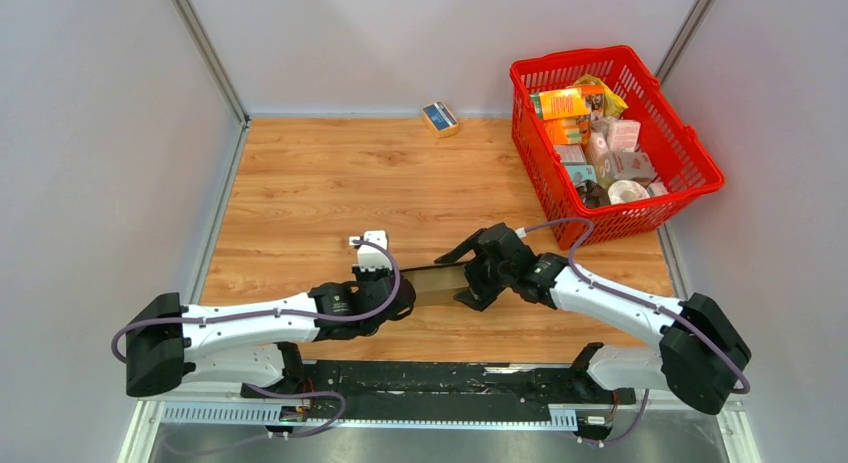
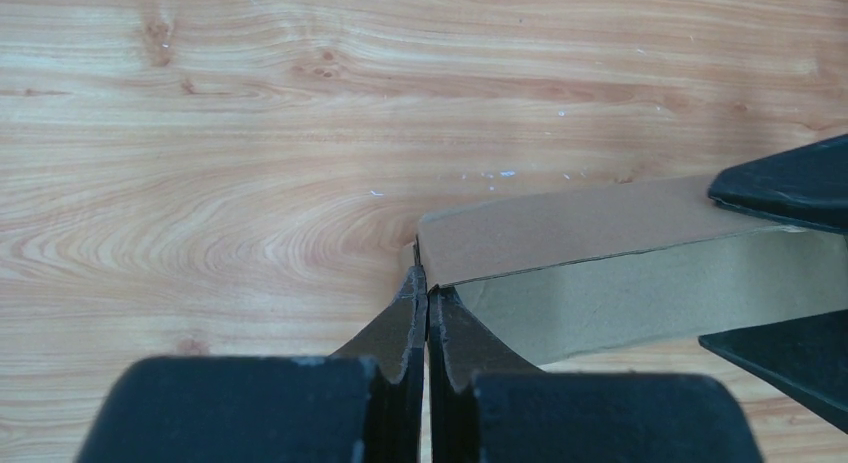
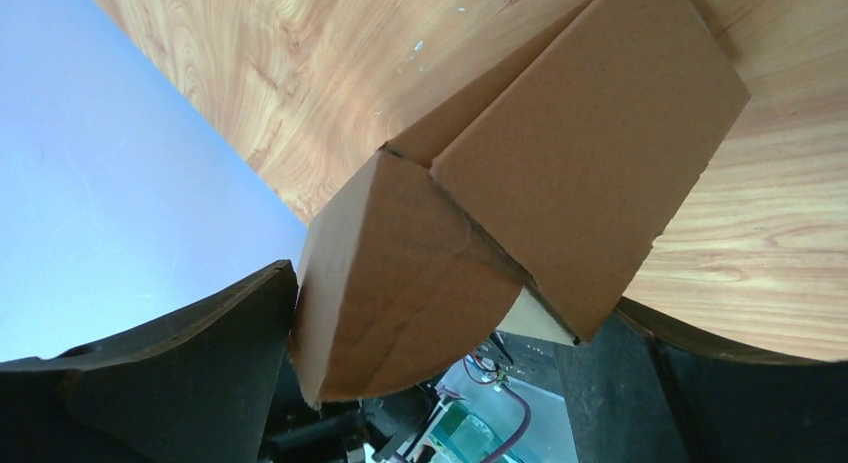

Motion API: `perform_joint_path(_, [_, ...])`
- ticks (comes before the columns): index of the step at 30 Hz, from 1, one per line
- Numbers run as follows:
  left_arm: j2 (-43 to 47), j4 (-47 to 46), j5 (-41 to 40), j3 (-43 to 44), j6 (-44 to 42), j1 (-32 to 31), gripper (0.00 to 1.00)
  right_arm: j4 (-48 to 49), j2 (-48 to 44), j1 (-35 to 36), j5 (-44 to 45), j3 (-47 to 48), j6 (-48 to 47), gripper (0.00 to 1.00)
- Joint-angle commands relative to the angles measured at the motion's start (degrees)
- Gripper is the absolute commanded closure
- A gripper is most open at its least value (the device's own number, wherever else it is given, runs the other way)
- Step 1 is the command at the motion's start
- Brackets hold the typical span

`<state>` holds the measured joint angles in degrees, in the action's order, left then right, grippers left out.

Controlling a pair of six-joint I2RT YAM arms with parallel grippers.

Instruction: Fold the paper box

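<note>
The paper box (image 1: 438, 282) is a brown cardboard blank, partly folded, held between both grippers at the table's near middle. My left gripper (image 1: 404, 297) is shut on its left end; in the left wrist view the two fingers (image 2: 427, 283) pinch the edge of a cardboard panel (image 2: 600, 243). My right gripper (image 1: 470, 275) straddles the right end. In the right wrist view its fingers (image 3: 200, 363) stand wide on either side of the box (image 3: 560, 153), touching a rounded flap (image 3: 400, 293). The right gripper's fingers also show in the left wrist view (image 2: 790, 183).
A red basket (image 1: 575, 59) full of colourful packages stands at the back right. A small blue-and-tan box (image 1: 440, 117) lies at the table's far edge. White walls enclose the wooden table (image 1: 320, 183) on three sides.
</note>
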<state>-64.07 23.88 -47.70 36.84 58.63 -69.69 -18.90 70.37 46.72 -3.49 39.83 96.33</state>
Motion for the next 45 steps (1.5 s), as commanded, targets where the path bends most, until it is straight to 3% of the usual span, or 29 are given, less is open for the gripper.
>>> perform_joint_path(1, [0.52, 4.69, 3.32, -0.19, -1.41, -1.76, 0.97, 4.39, 0.91, 0.21, 1.82, -1.86, 2.37, 0.09])
perform_joint_path(2, [1.4, 4.42, 3.41, -0.8, -1.85, -1.85, 0.94, 4.74, 0.91, 0.13, 1.9, -2.3, 2.54, 0.17])
perform_joint_path(4, [5.25, 3.02, 4.63, -2.03, -3.95, -1.94, 0.77, 6.15, 1.0, 0.21, 1.82, -3.62, 2.46, 0.3])
perform_joint_path(6, [8.77, 2.49, 6.29, -4.22, -4.84, -1.94, 0.62, 6.41, 0.91, 0.04, 2.34, -3.89, 1.5, 0.31])
perform_joint_path(12, [26.17, 3.89, 14.28, -6.7, -10.72, -1.85, 0.52, 7.64, 2.23, 0.13, 2.26, -4.41, -0.88, 0.3])
perform_joint_path(16, [30.41, 1.45, 21.93, -3.45, -16.86, -0.8, 0.55, 8.17, 3.02, 0.13, 1.82, -4.94, -4.22, 0.29])
perform_joint_path(22, [20.86, -8.47, 34.86, 0.69, -18.55, 7.01, 0.68, 7.21, 1.53, 0.13, 3.4, -5.82, -8.26, 0.38])
perform_joint_path(31, [11.52, -21.41, 39.09, -4.23, -19.7, 8.96, 0.69, 11.07, 0.38, -0.4, 6.3, -7.58, -12.57, 0.53])
perform_joint_path(36, [8.54, -25.09, 37.16, -8.89, -18.2, 9.4, 0.72, 13.8, 0.65, -0.4, 4.72, -7.58, -16.52, 0.52])
perform_joint_path(39, [7.04, -27.82, 37.24, -11.7, -16.8, 9.57, 0.75, 13.8, -1.37, -0.75, 4.37, -7.84, -21.96, 0.44])
perform_joint_path(40, [6.6, -28.44, 37.33, -13.18, -15.93, 9.57, 0.75, 13.19, -2.07, -1.01, 3.49, -7.49, -24.42, 0.34])
perform_joint_path(42, [5.46, -30.28, 37.68, -14.6, -15.39, 9.57, 0.76, 7.67, -3.74, -2.77, -1.23, -4.26, -38.01, 0.27])
perform_joint_path(45, [4.4, -30.29, 37.86, -15.31, -15.21, 9.57, 0.78, -4.55, -6.29, -5.06, -1.44, 1.53, -58.32, 0.29])
